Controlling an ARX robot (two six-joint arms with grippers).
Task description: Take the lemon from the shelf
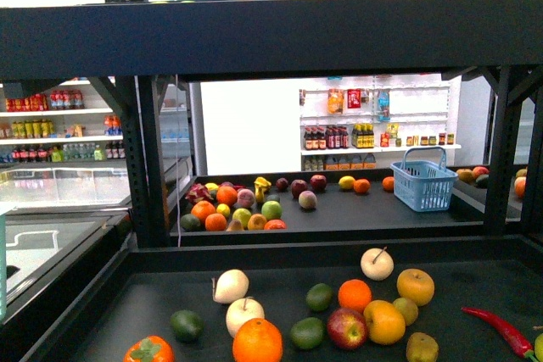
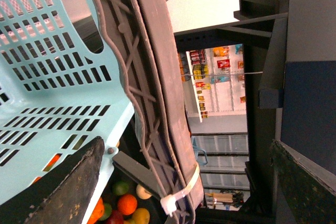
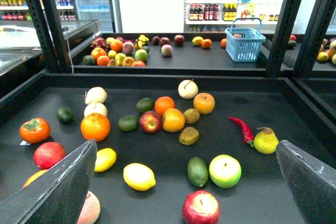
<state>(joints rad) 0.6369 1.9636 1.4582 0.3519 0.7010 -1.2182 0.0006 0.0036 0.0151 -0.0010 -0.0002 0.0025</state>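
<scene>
The right gripper (image 3: pixel 186 145) is hovering over the near tray, its jaws spread wide and gripping nothing. Just beyond its fingers, the lemon (image 3: pixel 139 176) is lying on that tray of the shelf (image 3: pixel 310 114), between a smaller yellow fruit (image 3: pixel 105 159) and a dark green fruit (image 3: pixel 197 171). The left gripper (image 2: pixel 187 142) is gaping too, beside a pale blue basket (image 2: pixel 52 77). Labels on the far bottles (image 3: pixel 203 12) are showing too small to read.

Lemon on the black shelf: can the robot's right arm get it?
Probably yes. The right gripper is open, and the lemon lies uncovered on the shelf tray just ahead of it, with nothing stacked on top or blocking the way.
</scene>
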